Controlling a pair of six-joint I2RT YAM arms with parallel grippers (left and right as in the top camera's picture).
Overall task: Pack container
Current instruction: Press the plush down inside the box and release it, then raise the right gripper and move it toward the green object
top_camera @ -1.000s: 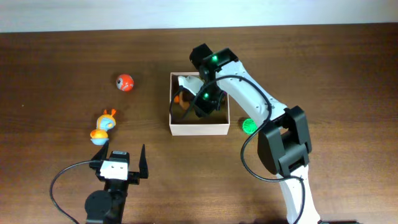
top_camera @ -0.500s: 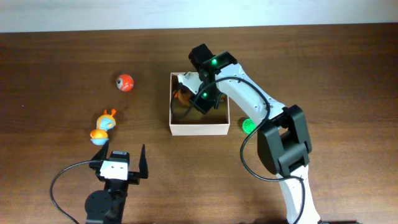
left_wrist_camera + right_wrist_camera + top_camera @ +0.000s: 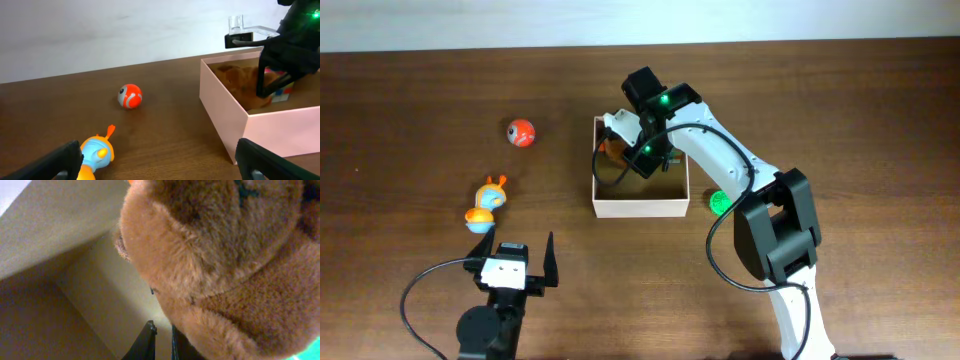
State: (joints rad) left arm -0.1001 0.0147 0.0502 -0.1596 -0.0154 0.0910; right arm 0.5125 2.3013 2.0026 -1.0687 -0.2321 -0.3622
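The container (image 3: 640, 208) is a square white-walled box with a tan inside, at the table's middle. A brown plush toy (image 3: 611, 153) lies in its far left part. My right gripper (image 3: 626, 163) reaches down into the box beside the plush. In the right wrist view the plush (image 3: 220, 255) fills the right half of the frame, the right gripper's fingers (image 3: 162, 342) are close together against its fur, and the container's tan wall (image 3: 55, 235) is behind. My left gripper (image 3: 520, 262) is open and empty near the front edge; in its own view (image 3: 160, 165) it faces the container (image 3: 225, 115).
A red ball (image 3: 521, 132) (image 3: 130, 96) lies far left of the box. A blue and orange toy (image 3: 485, 203) (image 3: 95, 155) lies just ahead of my left gripper. A green ball (image 3: 720, 203) sits right of the box. A coloured block (image 3: 282, 91) lies inside the box.
My right gripper has shifted a little toward the far side of the container, staying inside it by the plush. The left arm has not moved.
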